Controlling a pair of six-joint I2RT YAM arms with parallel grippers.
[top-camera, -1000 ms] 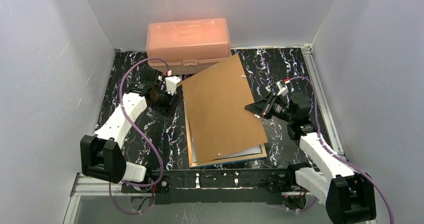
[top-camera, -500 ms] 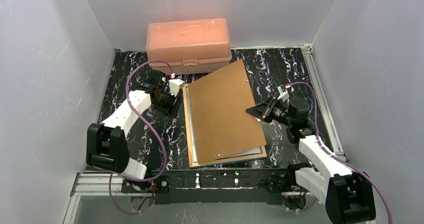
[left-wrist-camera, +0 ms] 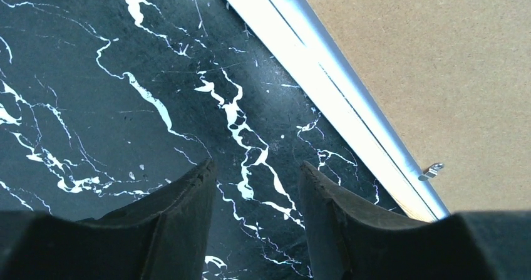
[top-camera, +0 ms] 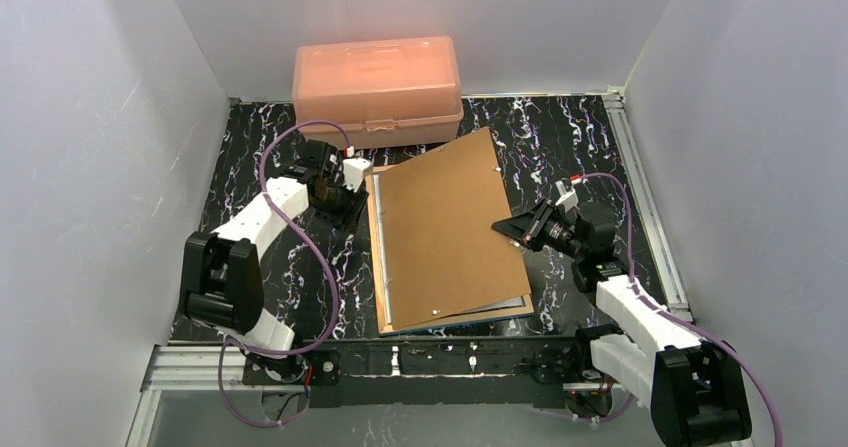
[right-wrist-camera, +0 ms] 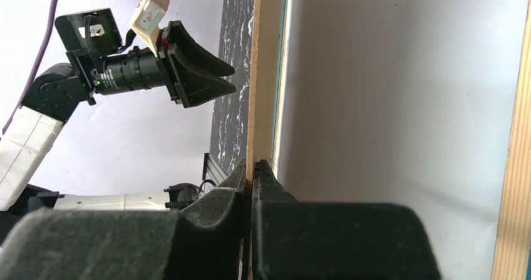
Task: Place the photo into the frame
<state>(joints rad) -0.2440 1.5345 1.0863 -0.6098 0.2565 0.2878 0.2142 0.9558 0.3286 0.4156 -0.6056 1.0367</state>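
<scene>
Table (top-camera: 560,127): black marble-pattern top, white walls on three sides.
Frame (top-camera: 450,323): centre of table, lying glass side down, light wood back edge up; long sides running 12 to 6 o'clock.
Backing board (top-camera: 445,227): plain brown, over the frame opening but skewed, far corner jutting past the rim toward 1 o'clock; 3 o'clock edge raised, 9 o'clock edge low against the frame.
Photo (right-wrist-camera: 401,104): judged to be the pale sheet inside the frame under the board, white back up; printed side not seen; a sliver showing at 6 o'clock in the top view.
Peach box (top-camera: 377,75): at 12 o'clock, lid shut, just beyond the board's far corner.
Right gripper (right-wrist-camera: 252,167): at 3 o'clock of the board, fingers clamped on its thin edge.
Left gripper (left-wrist-camera: 257,170): at 10 o'clock of the frame, just beside its rim, fingers apart, holding nothing, over bare table.
Clips (left-wrist-camera: 432,168): small metal tabs along the board's 9 o'clock edge.
Done: photo apparently laid in the frame.
Left: board to be squared with the opening, lowered flat, tabs secured.
</scene>
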